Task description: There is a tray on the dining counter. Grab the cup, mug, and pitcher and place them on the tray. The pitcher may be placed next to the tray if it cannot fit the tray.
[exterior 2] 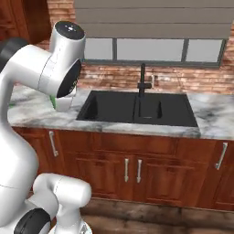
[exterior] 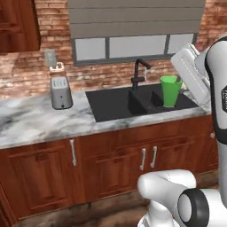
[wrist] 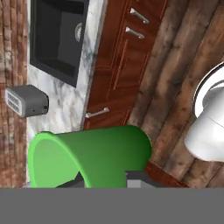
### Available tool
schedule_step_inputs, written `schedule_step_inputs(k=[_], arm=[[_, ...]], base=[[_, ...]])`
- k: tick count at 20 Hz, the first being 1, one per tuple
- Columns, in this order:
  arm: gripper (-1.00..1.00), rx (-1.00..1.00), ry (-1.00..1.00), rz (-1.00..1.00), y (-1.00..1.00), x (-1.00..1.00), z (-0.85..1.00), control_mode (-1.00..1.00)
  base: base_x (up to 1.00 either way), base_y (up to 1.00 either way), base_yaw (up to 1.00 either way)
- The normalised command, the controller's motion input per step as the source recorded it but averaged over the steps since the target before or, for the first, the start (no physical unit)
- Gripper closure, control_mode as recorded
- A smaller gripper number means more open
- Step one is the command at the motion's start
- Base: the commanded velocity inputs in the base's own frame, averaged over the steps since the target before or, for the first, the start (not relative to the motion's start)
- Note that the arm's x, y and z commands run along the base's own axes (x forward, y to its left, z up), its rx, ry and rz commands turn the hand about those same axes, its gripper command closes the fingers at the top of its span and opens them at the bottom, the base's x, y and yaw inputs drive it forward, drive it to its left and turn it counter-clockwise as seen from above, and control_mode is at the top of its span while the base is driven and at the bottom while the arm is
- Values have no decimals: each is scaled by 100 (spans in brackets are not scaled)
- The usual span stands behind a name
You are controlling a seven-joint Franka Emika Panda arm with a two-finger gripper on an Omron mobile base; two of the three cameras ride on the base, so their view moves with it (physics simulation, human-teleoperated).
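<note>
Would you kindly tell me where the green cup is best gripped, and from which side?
Grip the green cup across its upper wall, coming from the side: it stands upright, has no handle, and its smooth taper widens toward the rim.

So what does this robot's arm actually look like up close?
The arm is made of glossy white rounded sections, thick like bent pipes, joined by dark grey or black rings and caps at each joint. One round dark cap sits at the top of a joint, another low on the base. No loose cables show. The tool at its end is barely visible as small dark grey parts.
</note>
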Motion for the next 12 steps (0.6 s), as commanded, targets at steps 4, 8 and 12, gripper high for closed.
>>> schedule_step_inputs(k=[4,8,12], arm=[[100,0,0,0,0,0,0,100],[100,0,0,0,0,0,0,100],[100,0,0,0,0,0,0,100]], base=[[-4,0,-100],[-1,0,-100],[0,0,-100]])
